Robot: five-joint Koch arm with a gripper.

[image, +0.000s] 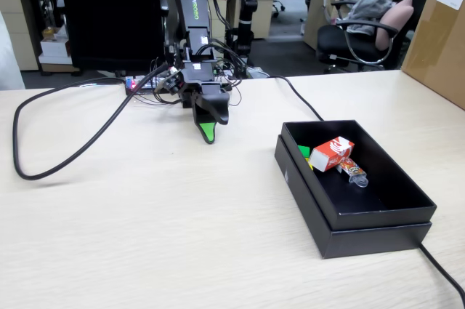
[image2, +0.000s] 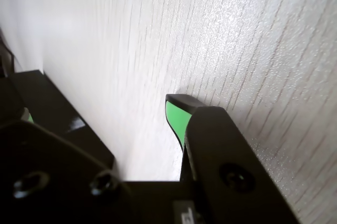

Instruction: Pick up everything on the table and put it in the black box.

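Note:
The black box [image: 363,214] stands on the table [image: 182,236] at the right of the fixed view. Inside it lie the red carton with white swirls [image: 332,153], a sliver of the yellow cube [image: 311,163] and the green cube [image: 303,151] at the far left corner. My gripper [image: 209,133] hangs tip-down over bare tabletop, well left of the box, open with nothing between its fingers. The wrist view shows one green-padded finger [image2: 178,121] above the wood grain and the box wall [image2: 52,108] at the left.
A small wrapped packet [image: 354,171] lies in the box beside the carton. A black cable [image: 65,156] loops across the table's left side; another [image: 443,273] runs past the box's right corner. A brown cardboard carton [image: 439,33] stands at the far right.

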